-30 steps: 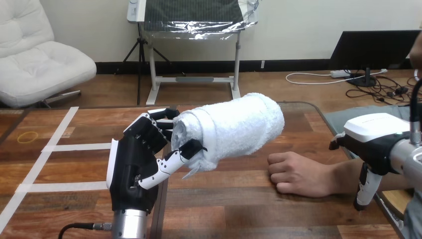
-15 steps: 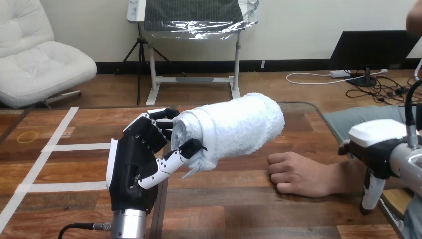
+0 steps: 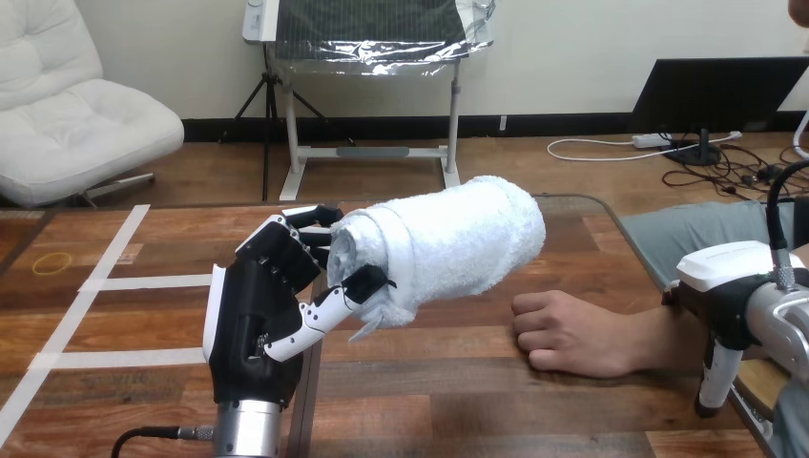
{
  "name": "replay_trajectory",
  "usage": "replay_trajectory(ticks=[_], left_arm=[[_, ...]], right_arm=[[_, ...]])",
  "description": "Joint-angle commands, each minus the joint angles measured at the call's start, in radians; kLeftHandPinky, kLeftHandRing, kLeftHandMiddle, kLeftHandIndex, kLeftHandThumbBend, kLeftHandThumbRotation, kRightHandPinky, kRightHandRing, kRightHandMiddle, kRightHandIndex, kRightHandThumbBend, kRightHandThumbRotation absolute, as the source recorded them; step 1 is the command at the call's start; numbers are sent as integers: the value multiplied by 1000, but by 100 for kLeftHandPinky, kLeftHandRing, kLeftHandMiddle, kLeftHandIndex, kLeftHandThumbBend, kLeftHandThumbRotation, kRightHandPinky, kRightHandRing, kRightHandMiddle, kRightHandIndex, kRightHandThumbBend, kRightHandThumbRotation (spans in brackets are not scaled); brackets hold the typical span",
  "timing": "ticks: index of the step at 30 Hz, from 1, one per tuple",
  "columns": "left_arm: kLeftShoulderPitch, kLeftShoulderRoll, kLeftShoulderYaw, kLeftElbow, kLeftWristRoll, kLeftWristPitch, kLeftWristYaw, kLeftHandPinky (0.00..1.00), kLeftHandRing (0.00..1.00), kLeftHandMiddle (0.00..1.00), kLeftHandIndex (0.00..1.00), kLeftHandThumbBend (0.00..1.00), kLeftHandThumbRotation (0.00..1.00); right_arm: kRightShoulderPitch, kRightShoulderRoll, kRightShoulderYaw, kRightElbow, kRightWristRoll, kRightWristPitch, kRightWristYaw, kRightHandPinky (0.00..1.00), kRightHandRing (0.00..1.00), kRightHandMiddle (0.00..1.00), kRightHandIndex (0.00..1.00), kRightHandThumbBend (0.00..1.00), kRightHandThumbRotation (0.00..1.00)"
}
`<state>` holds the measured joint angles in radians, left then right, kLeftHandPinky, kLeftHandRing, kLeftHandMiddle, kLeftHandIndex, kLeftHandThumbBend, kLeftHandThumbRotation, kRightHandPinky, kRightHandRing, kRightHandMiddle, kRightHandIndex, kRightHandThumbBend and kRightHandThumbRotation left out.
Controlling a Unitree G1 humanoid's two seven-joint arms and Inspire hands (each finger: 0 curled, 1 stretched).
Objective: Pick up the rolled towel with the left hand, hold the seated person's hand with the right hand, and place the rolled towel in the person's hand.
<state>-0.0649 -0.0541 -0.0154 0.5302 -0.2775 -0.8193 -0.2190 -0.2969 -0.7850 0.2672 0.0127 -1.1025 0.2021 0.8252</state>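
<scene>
L hand (image 3: 258, 324) grips rolled towel (image 3: 448, 243) above-left of person's hand (image 3: 563, 334); R hand (image 3: 735, 301) hangs slack to its right, no hold seen; risk: fist closed, unsteadied, so towel may roll off.

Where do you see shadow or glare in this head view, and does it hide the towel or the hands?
Head view: the light is soft and even. The rolled towel is very bright, yet its folds still read inside the left robot hand. A faint shadow lies on the table under the person's hand. The white shell of the right robot hand is bright, without hard glare.
</scene>
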Motion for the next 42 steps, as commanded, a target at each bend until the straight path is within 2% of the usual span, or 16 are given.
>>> replay_trajectory(ticks=[1, 12, 24, 34, 40, 41, 42], left_arm=[[-44, -55, 4, -80, -22, -18, -6, 43, 42, 45, 54, 56, 0], [-40, -56, 4, -86, -32, -14, -13, 43, 42, 45, 54, 55, 0], [-35, -56, 5, -91, -24, -13, -6, 43, 42, 45, 54, 55, 0], [-30, -57, 5, -98, -14, -12, 6, 43, 42, 45, 54, 56, 0], [-27, -57, 4, -103, -12, -9, 11, 43, 42, 45, 54, 56, 0], [-26, -57, 3, -104, -14, -7, 11, 43, 42, 45, 54, 56, 0], [-26, -56, 3, -105, -16, -7, 11, 43, 42, 45, 54, 56, 0]], right_arm=[[-93, 11, 6, 33, -12, 11, -34, 100, 100, 99, 92, 82, 19], [-113, 20, 31, 90, -6, 12, -42, 100, 100, 99, 92, 80, 20], [-147, 34, 78, 174, -6, 6, -64, 100, 100, 99, 92, 76, 20], [-182, 57, 118, 272, -3, -5, -126, 100, 97, 94, 89, 71, 19], [-201, 72, 137, 334, 1, -17, -177, 94, 90, 88, 85, 68, 16], [-204, 74, 140, 343, 2, -19, -184, 86, 84, 84, 84, 68, 16], [-206, 75, 143, 349, 4, -20, -189, 82, 81, 82, 84, 68, 15]])
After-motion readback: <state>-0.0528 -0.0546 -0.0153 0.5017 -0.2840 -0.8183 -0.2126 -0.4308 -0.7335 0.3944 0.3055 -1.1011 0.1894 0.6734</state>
